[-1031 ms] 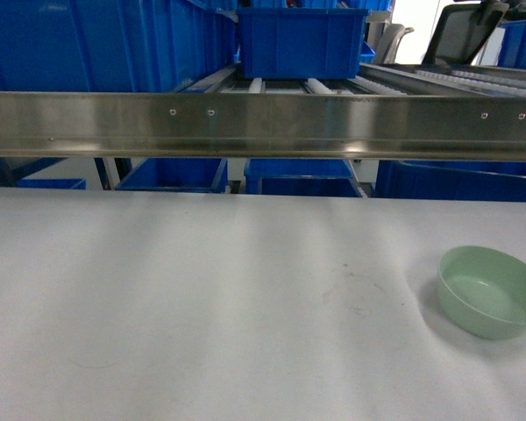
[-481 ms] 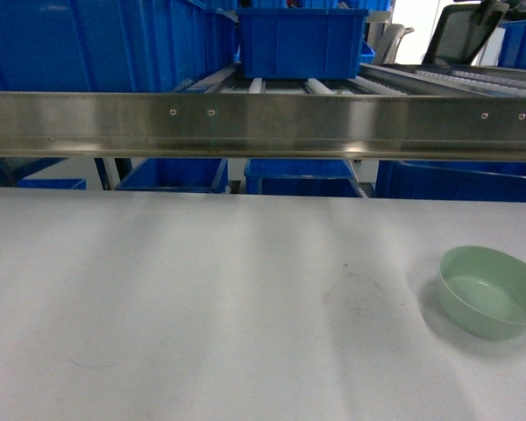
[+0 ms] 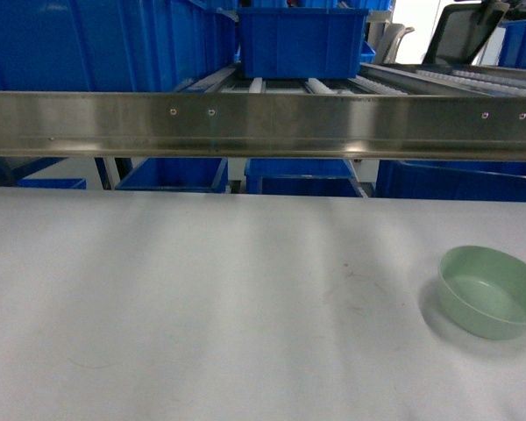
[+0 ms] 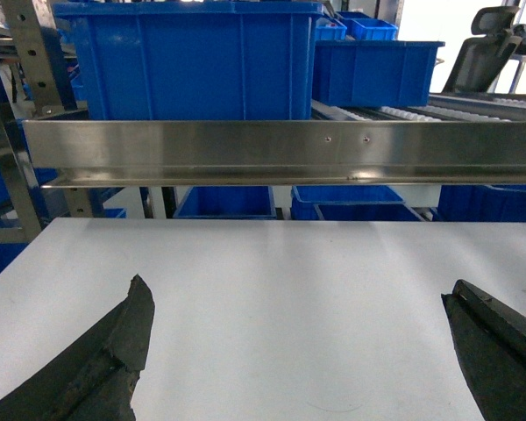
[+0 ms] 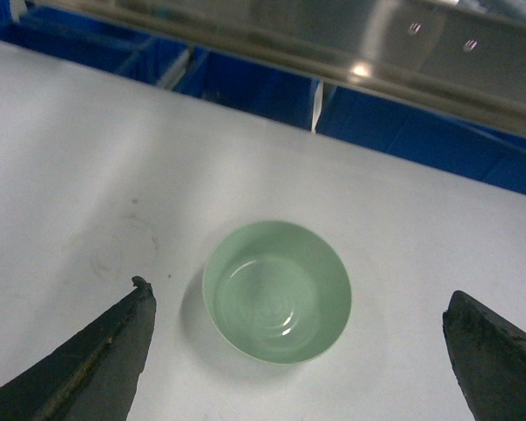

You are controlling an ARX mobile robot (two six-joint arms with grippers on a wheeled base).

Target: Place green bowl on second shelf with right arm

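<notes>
White tabletop (image 3: pixel 202 298) carries your smooth, round green bowl (image 5: pixel 276 290), upright. It sits between the right gripper's (image 5: pixel 298 351) spread jaws, untouched; the left gripper (image 4: pixel 298 351) gapes too.

1. No text, label, brand, number or sign could be read in any of the three views.
2. The blue crates (image 3: pixel 302 39) showed plain moulded walls in the head and left wrist views; no lettering appeared on them.
3. The steel front rail (image 3: pixel 263 124) of the rack carried only small rivets and reflections; it bore no marking.
4. The green bowl (image 5: pixel 276 290) was plain inside and out; the faint rings in its bottom were not characters.
5. The white tabletop (image 3: pixel 202 298) showed only faint smudges and scuffs; none formed letters or digits.
</notes>
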